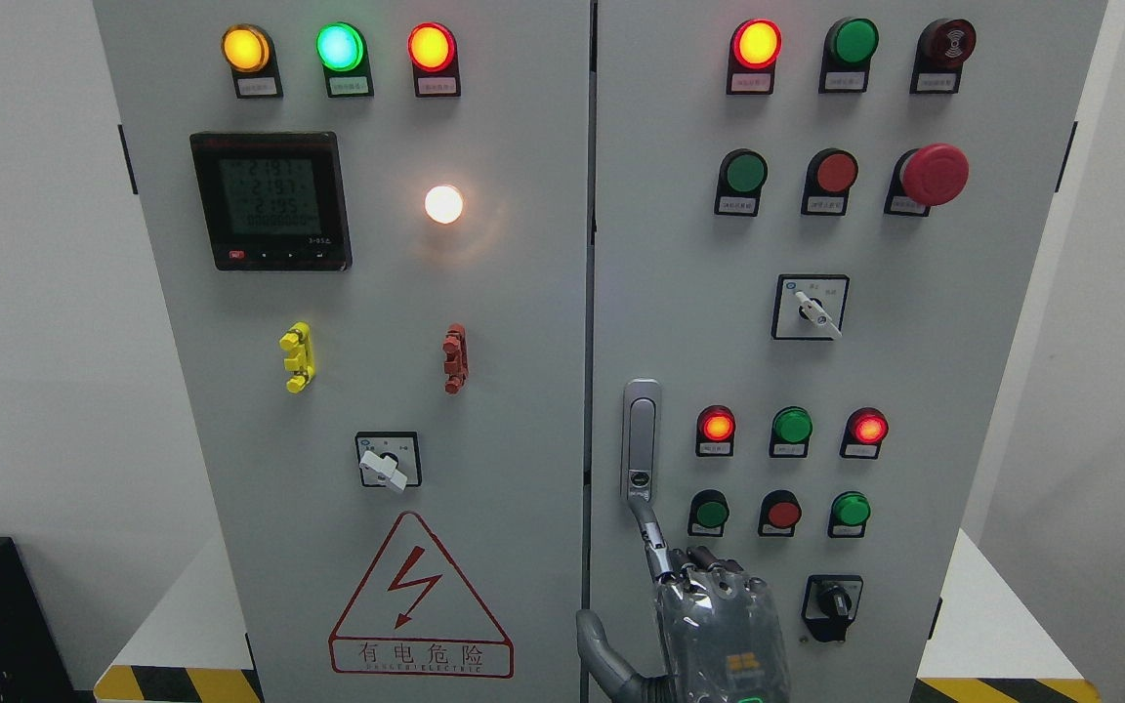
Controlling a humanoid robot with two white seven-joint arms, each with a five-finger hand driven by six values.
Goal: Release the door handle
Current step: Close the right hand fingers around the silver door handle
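Touching the door handle (641, 439) base at twelve o'clock, my right hand (714, 610), index finger (648, 527) extended, others curled, grips nothing; pressing the lock button next.

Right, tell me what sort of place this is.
Probably an industrial electrical room or test bay: a grey two-door metal control cabinet with lit round indicator lamps, a red mushroom emergency-stop button, and a red lightning-bolt warning triangle.

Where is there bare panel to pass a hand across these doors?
Free: left door between yellow clip and red clip; right door above the door handle, left of the rotary switch. Crowded: button cluster beside the handle, where the right hand sits.
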